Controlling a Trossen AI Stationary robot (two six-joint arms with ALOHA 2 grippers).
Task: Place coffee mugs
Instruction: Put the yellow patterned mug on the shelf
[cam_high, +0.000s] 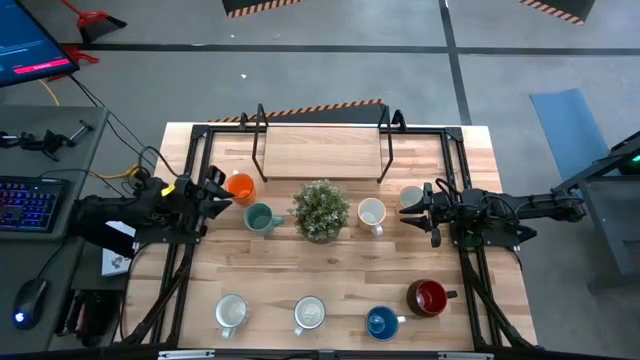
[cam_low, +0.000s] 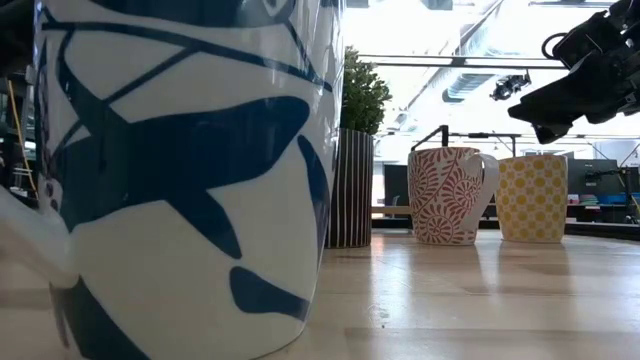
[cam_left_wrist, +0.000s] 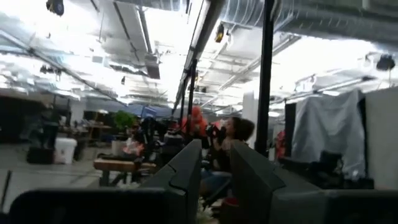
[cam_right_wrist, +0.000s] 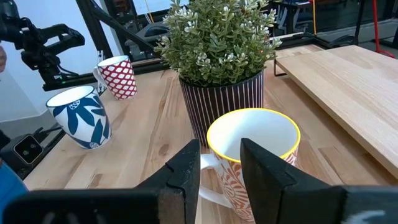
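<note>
A pale wooden worktop (cam_high: 340, 290) carries a leafy potted plant (cam_high: 321, 209) near its middle; the plant stands in a dark pot with fine vertical stripes (cam_right_wrist: 224, 102), its small green leaves spreading well past the pot's rim. Toward the far edge of the worktop sits a raised wooden shelf (cam_high: 320, 152) on thin black legs. A black metal frame (cam_high: 195, 150) runs along the worktop's sides. To the left, on a separate grey desk, lie a backlit keyboard (cam_high: 30, 200) and a mouse (cam_high: 28, 298), with a monitor (cam_high: 35, 45) glowing in the corner. Grey floor marked with dark lines (cam_high: 450, 45) surrounds it all
</note>
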